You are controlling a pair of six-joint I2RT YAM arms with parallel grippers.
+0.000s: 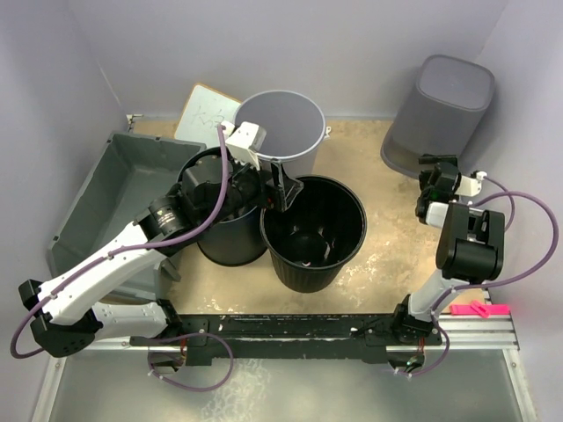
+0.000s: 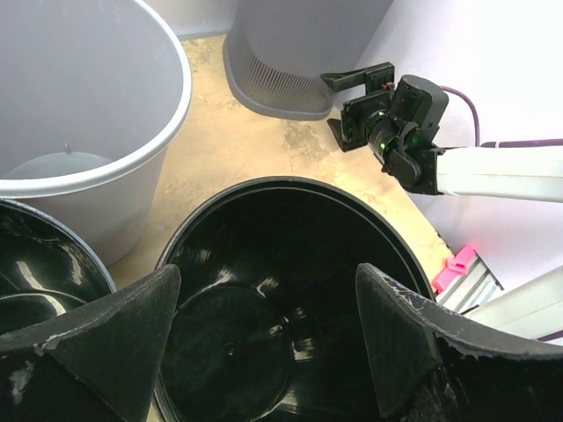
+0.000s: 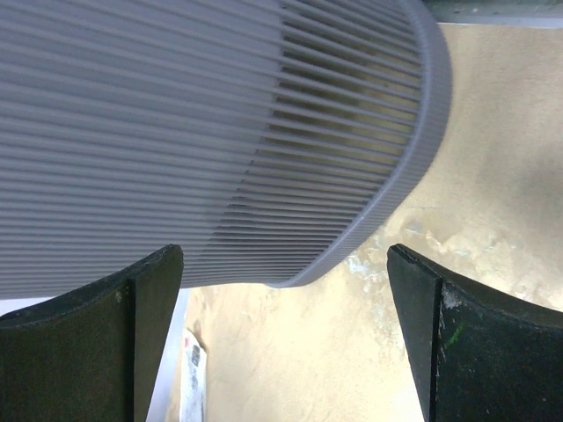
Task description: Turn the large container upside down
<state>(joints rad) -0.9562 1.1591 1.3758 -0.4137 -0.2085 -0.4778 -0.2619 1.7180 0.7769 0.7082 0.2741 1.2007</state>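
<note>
Pale lilac walls close in a mottled beige desk (image 1: 369, 176) on three sides, and a metal rail (image 1: 352, 330) along its near edge carries both arm bases. Positions are given from the central black bucket (image 1: 312, 233).

The large container (image 1: 106, 193), a ribbed grey bin, sits behind and to the bucket's right near the wall. It is open side down and apparently tilted, though the overhead angle makes the lean hard to judge. It is already inverted, and neither arm touches it.

The left gripper (image 1: 280, 186) hangs above the bucket's mouth, fingers spread wide and holding nothing. It is therefore parked away from the bin rather than set to grasp it.

A second black bucket (image 1: 224, 224) stands just beside the first on its left, under the left arm. A round grey bucket (image 1: 280, 123) stands behind.

Behind and to the right, the upturned ribbed dark-grey bin (image 1: 444, 110) rests near the wall. The right gripper (image 1: 435, 176), likewise released and empty, faces its ribbed side from close by.

The left arm will probably stay where it is.
</note>
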